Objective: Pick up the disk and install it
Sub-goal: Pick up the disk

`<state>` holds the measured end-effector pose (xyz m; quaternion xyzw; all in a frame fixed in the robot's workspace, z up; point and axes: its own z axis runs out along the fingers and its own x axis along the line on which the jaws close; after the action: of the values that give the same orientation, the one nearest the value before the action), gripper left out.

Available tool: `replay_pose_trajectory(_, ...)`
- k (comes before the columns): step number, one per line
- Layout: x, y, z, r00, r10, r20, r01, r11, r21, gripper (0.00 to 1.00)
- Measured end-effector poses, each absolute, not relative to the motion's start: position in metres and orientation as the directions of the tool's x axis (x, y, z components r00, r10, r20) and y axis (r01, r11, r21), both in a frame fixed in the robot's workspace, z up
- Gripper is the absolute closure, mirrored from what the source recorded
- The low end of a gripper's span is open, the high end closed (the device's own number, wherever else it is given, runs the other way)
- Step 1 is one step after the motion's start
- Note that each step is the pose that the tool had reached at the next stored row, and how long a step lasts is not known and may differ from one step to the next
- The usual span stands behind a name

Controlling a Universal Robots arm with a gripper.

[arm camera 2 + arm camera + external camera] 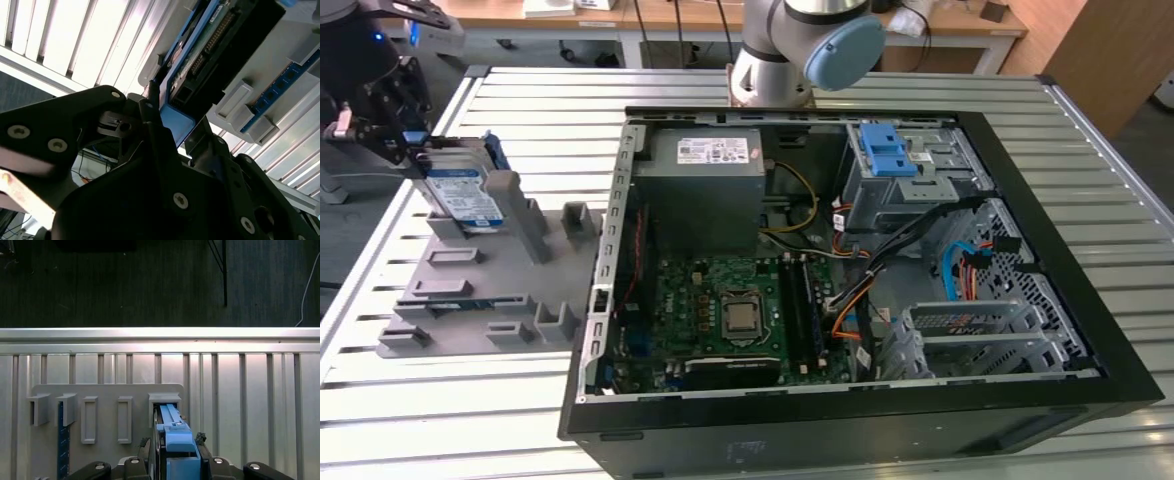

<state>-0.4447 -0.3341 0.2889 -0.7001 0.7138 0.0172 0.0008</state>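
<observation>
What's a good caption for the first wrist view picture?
The claw grips the disk by its blue frame, standing in the grey holder.

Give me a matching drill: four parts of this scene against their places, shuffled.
1. silver-grey hard disk in blue plastic bracket
2. grey power-supply box with white sticker
3. green motherboard
4. grey metal cage with two blue clips

A. far corner of the black computer case, exterior view's right
B. upright in the grey slotted stand outside the case
C. flat on the case floor
D. far corner, exterior view's left

Pairs: 1-B, 2-D, 3-C, 4-A
</observation>
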Motion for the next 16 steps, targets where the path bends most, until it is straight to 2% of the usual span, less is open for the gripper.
replay_pose_trajectory(1,-0.4447,-0.3342,0.2889,-0.020,-0.999,-0.025,-1.000,0.019,0.024,0.54)
replay_pose_trajectory(6,-0.4447,-0.3342,0.2889,-0.020,-0.999,-0.025,-1.000,0.019,0.024,0.56)
replay_pose_trajectory(7,-0.4447,-0.3342,0.2889,-0.020,-0.999,-0.025,-1.000,0.019,0.024,0.62)
replay_pose_trajectory(16,-0.4447,-0.3342,0.2888,-0.020,-1.000,-0.024,-1.000,0.019,0.023,0.63)
